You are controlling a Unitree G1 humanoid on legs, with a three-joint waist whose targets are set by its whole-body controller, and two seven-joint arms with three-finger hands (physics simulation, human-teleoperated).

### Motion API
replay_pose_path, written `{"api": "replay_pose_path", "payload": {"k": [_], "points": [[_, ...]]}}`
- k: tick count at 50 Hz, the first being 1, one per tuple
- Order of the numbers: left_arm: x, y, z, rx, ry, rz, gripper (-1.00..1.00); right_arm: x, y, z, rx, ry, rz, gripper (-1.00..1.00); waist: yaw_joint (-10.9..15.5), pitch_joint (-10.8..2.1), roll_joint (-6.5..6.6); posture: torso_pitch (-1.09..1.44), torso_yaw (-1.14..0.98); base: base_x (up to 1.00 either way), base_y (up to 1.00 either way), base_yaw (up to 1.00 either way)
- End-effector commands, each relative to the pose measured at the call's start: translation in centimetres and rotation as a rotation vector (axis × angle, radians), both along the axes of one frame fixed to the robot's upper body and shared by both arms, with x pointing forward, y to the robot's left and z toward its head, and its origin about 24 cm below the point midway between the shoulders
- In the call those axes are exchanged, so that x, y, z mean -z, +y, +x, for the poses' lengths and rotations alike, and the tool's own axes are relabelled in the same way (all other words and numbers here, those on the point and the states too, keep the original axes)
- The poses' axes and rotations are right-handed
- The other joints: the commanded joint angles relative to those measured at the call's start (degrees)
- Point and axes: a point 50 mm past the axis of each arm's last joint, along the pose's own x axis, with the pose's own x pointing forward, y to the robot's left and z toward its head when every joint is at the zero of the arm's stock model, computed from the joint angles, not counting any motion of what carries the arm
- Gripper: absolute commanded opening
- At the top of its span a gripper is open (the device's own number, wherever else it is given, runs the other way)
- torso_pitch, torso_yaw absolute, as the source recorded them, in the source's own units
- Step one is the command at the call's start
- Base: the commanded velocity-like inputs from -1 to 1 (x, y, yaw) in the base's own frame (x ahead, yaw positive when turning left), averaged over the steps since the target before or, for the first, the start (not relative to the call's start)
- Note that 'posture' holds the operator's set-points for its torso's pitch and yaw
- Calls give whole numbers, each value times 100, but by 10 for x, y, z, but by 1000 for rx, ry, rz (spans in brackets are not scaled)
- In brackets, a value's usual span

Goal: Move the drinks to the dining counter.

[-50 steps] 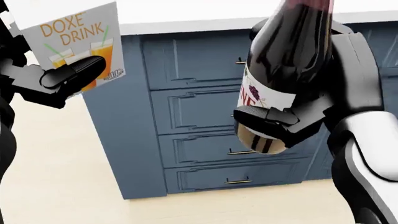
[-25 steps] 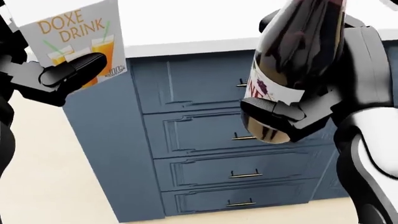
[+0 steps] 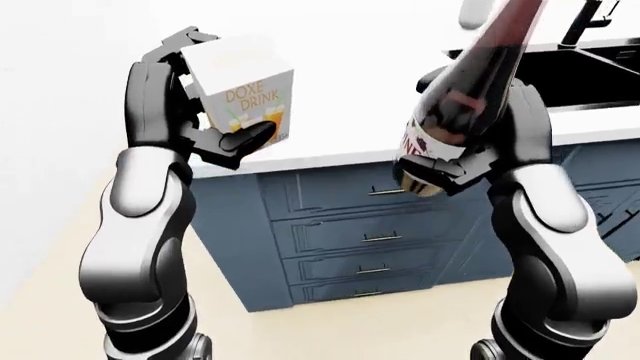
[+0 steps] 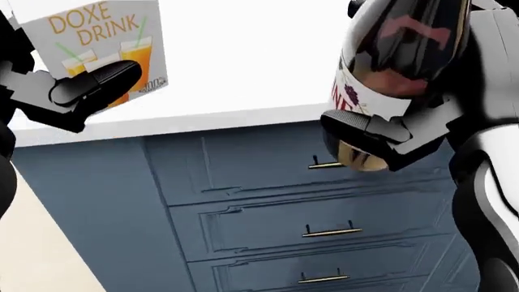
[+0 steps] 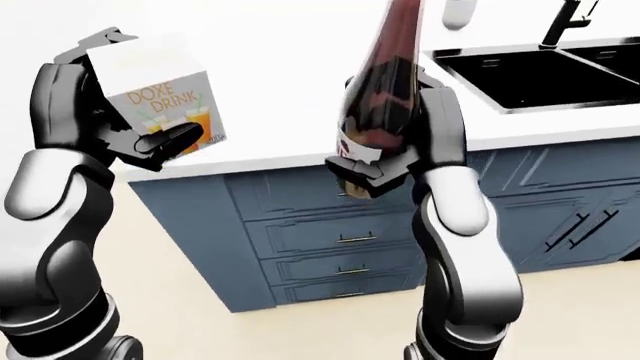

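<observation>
A white juice carton [image 3: 243,97] printed "DOXE DRINK" is held up at the upper left, my left hand [image 3: 205,124] shut on it, a black finger [image 4: 95,85] across its face. A dark wine bottle [image 3: 468,97] with a white label leans to the right in my right hand [image 3: 452,161], which is shut round its lower body. Both drinks hang in the air over the near edge of the white counter top [image 3: 340,82]. The bottle's neck runs out of the top of the views.
Under the counter top stand blue cabinets with drawers and metal handles [image 4: 333,232]. A black sink [image 5: 540,75] with a dark tap [image 5: 560,19] is set in the counter at the upper right. Beige floor [image 3: 60,247] lies to the left and below.
The whole head view has shifted: the counter edge and drawers have slid down and grown larger, so the camera has come closer. Both drinks stay gripped and sit a little higher in view.
</observation>
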Motion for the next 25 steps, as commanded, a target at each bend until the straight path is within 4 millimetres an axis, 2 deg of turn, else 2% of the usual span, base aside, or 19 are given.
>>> {"api": "replay_pose_path", "payload": {"k": [1,2,3,5,6,9,10,12,13,16,17,19,21,23,25], "points": [[-11,3,-5,-17,-66,0,-100,-19,4,-9,-28,-127,-2,-100,-15,-327,120,0,0,30,0,0],[-12,3,-5,-17,-67,-2,-100,-20,4,-9,-29,-128,-3,-100,65,-113,-72,0,0,25,0,0],[-12,3,-6,-17,-67,-2,-100,-20,4,-9,-29,-129,-2,-100,28,-74,38,0,0,22,0,0],[-12,3,-6,-17,-67,-2,-100,-21,5,-10,-31,-132,-1,-100,84,-172,-51,0,0,14,0,0],[-12,3,-6,-18,-68,-2,-100,-24,5,-11,-31,-136,0,-100,89,-91,-120,0,0,2,0,0],[-12,4,-8,-18,-69,-3,-100,-26,5,-12,-33,-138,-1,-100,97,3,-294,0,0,0,0,0],[-12,4,-8,-18,-69,-4,-100,-26,5,-11,-33,-138,-2,-100,116,31,-386,0,0,0,0,0],[-13,4,-8,-18,-70,-4,-100,-27,6,-11,-34,-137,-4,-100,140,-27,-699,0,0,0,0,0],[-12,4,-7,-18,-70,-4,-100,-27,6,-11,-36,-137,-4,-100,182,-50,-563,0,0,0,0,0],[-13,4,-8,-18,-70,-2,-100,-27,7,-10,-38,-137,-3,-100,157,-100,-553,0,0,2,0,0],[-13,4,-8,-19,-70,-2,-100,-26,7,-10,-40,-136,-3,-100,156,-236,-549,0,0,5,0,0],[-13,4,-8,-20,-70,-2,-100,-27,8,-10,-41,-136,-3,-100,111,-165,-576,0,0,8,0,0],[-13,4,-8,-20,-71,-3,-100,-27,8,-11,-41,-137,-4,-100,84,-193,-554,0,0,11,0,0],[-14,4,-8,-19,-71,-3,-100,-28,7,-10,-41,-138,-4,-100,80,-154,-444,0,0,16,0,0],[-14,4,-8,-18,-72,-2,-100,-28,7,-10,-41,-138,-4,-100,49,-33,-243,0,0,18,0,0]]}}
